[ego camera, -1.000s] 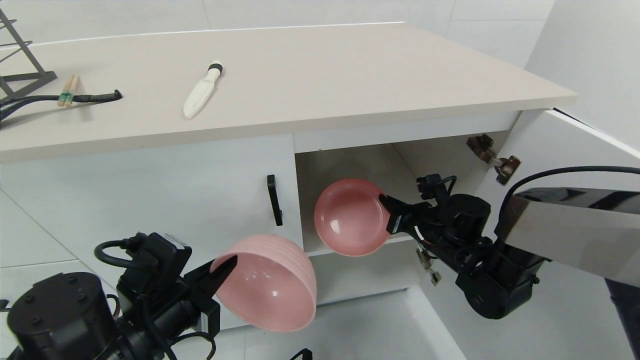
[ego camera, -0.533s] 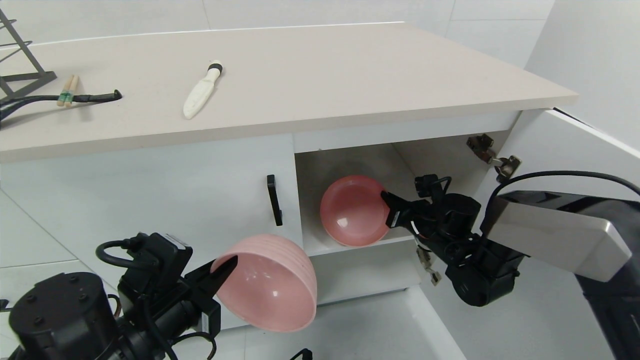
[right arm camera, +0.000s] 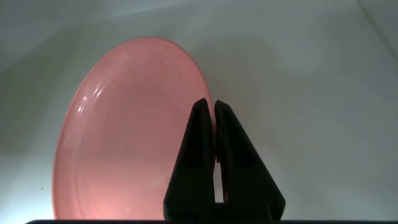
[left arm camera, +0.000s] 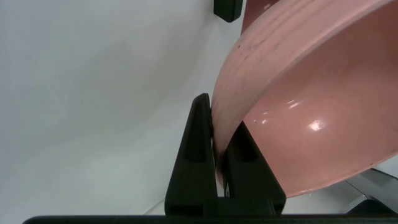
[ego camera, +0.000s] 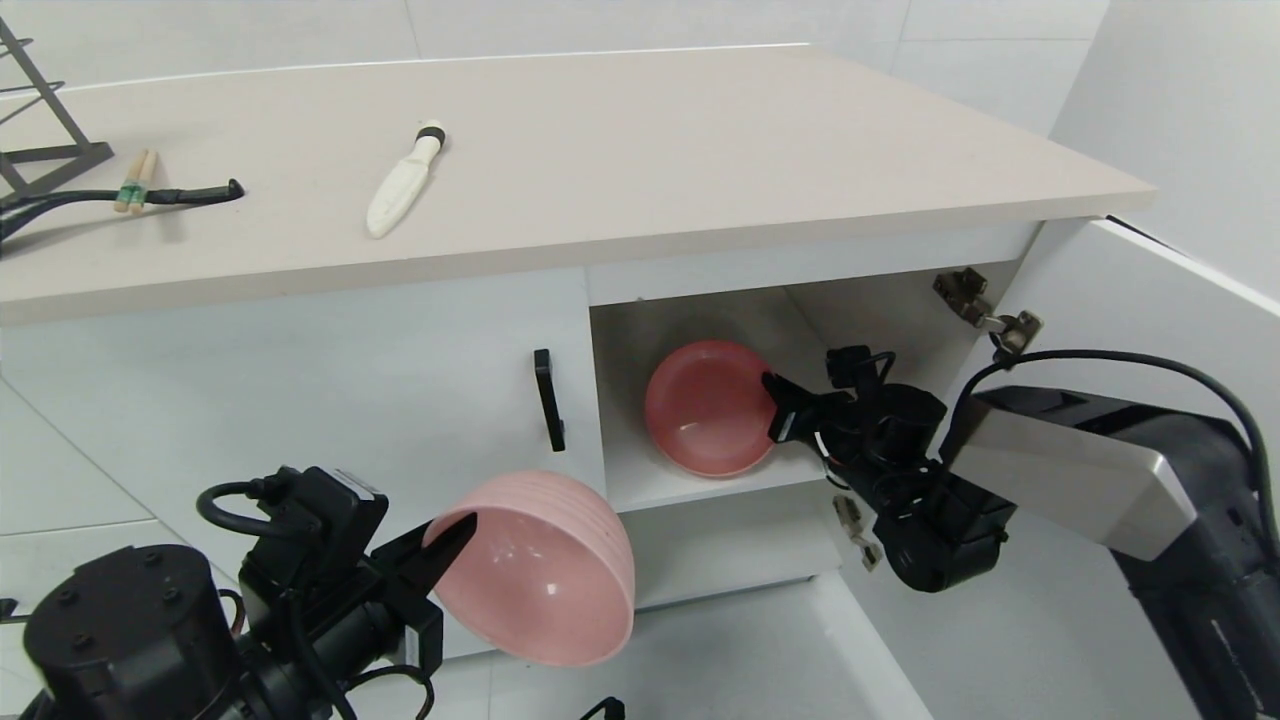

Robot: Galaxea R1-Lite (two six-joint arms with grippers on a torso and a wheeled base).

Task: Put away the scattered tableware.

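Pink plate (ego camera: 705, 420) is tilted inside the open cupboard (ego camera: 680, 487) on the right, its rim pinched tight by the right gripper (ego camera: 772, 385). Near and low on the left, the left gripper (ego camera: 455, 530) is clamped on a pink bowl's (ego camera: 550, 580) rim.

Head view. Counter (ego camera: 700, 150) above, cabinet (ego camera: 650, 485) beneath it. On the counter: knife (ego camera: 403, 181), with chopsticks (ego camera: 133, 181) at its 9 o'clock and rack (ego camera: 50, 130) at 10 o'clock of the chopsticks. In the cabinet: plate (ego camera: 708, 420), right gripper (ego camera: 772, 395) clamping its rim at 2 o'clock. Handle (ego camera: 547, 400) at 9 o'clock of the plate. Bowl (ego camera: 540, 570) before the cabinet, at 8 o'clock of the plate, left gripper (ego camera: 445, 535) clamping its rim at 10 o'clock.
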